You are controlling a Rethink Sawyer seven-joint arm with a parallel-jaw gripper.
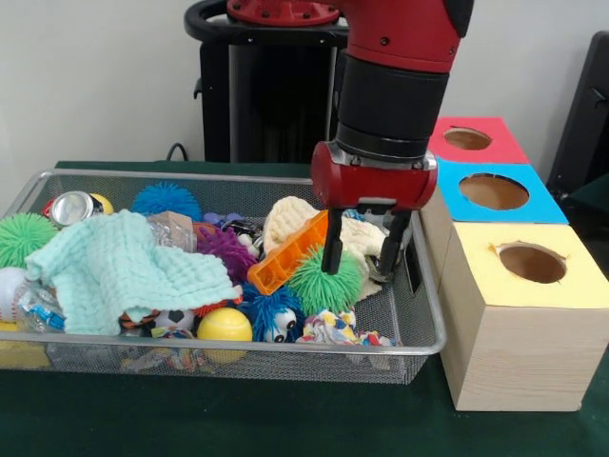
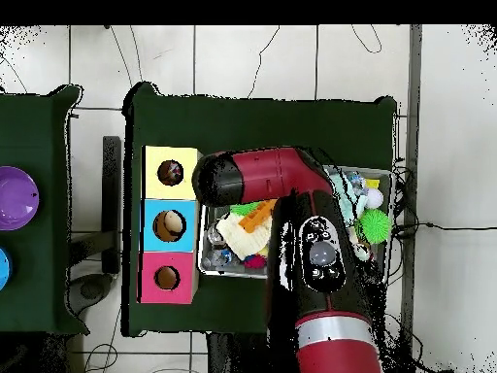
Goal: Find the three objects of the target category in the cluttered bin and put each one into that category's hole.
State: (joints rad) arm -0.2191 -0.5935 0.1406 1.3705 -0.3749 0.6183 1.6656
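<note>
The wire-mesh bin is full of toys and cloths. One colour-printed white rag lies against the bin's front rim, at the right. A second bit of printed fabric peeks out under the mint cloth; a third does not show. My gripper hangs above the bin's right end, open, its black fingers straddling the cream cloth just behind a green spiky ball. It holds nothing. The yellow-faced hole is in the nearest box to the right of the bin and also shows in the overhead view. There the arm hides the gripper.
A mint-green cloth covers the bin's left half. A cream knitted cloth, an orange plastic piece, a green spiky ball, a purple spiky ball and a yellow ball crowd the middle. The blue-faced hole and red-faced hole lie behind the yellow one.
</note>
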